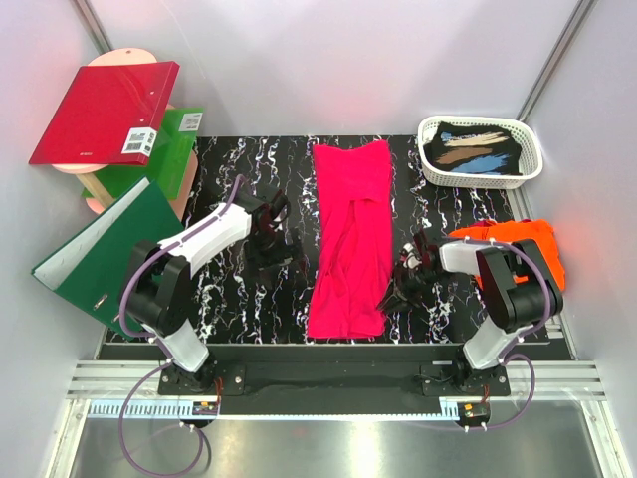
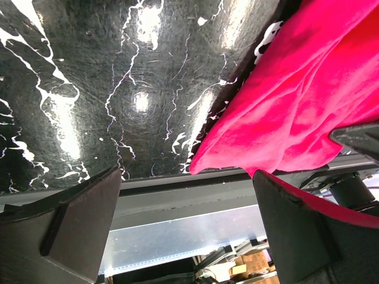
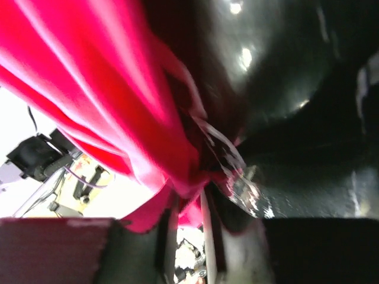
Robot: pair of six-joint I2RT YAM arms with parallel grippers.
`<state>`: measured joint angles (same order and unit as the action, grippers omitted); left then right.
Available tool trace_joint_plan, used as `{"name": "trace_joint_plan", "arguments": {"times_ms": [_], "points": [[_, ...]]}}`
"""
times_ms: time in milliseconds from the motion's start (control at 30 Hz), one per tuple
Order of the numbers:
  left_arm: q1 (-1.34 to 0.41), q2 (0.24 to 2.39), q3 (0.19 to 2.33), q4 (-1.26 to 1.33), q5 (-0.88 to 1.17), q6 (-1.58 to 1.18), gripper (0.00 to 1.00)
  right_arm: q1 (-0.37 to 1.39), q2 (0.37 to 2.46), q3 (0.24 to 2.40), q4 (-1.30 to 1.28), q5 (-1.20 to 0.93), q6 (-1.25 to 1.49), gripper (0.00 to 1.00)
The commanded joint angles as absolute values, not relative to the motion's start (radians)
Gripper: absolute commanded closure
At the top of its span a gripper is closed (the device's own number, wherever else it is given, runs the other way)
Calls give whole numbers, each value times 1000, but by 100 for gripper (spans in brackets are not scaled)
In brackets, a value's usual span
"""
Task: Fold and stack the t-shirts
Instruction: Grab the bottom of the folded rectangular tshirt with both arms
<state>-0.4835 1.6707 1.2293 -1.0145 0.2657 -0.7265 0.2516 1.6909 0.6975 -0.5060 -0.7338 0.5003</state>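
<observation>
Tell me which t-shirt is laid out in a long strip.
The magenta-pink t-shirt, running down the middle of the table; the orange t-shirt is bunched up at the right edge.

Pink t-shirt point(image 1: 348, 239): plain magenta-pink, no print.
Orange t-shirt point(image 1: 523, 244): plain bright orange.
Desk point(image 1: 229, 169): black, white marble veining, glossy.
Ring binder point(image 1: 100, 110): red, white barcode label.
Near binder point(image 1: 100, 254): dark green.
Far binder point(image 1: 174, 149): brighter green.
Basket point(image 1: 476, 179): white lattice.
Cloth point(image 1: 478, 151) inside: black, with tan, blue and white brush strokes.
</observation>
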Motion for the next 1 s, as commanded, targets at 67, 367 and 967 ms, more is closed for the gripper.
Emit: {"name": "trace_joint_plan", "arguments": {"times_ms": [67, 367, 967], "points": [[-482, 1660, 1252, -1025, 299, -690, 1, 275, 1625, 578, -833, -701, 577, 19], [-535, 1589, 1043, -858, 363, -709, 6, 275, 1336, 563, -864, -647, 693, 0], [-744, 1792, 1065, -765, 420, -747, 13, 275, 1480, 606, -580, -650, 770, 0]]}}
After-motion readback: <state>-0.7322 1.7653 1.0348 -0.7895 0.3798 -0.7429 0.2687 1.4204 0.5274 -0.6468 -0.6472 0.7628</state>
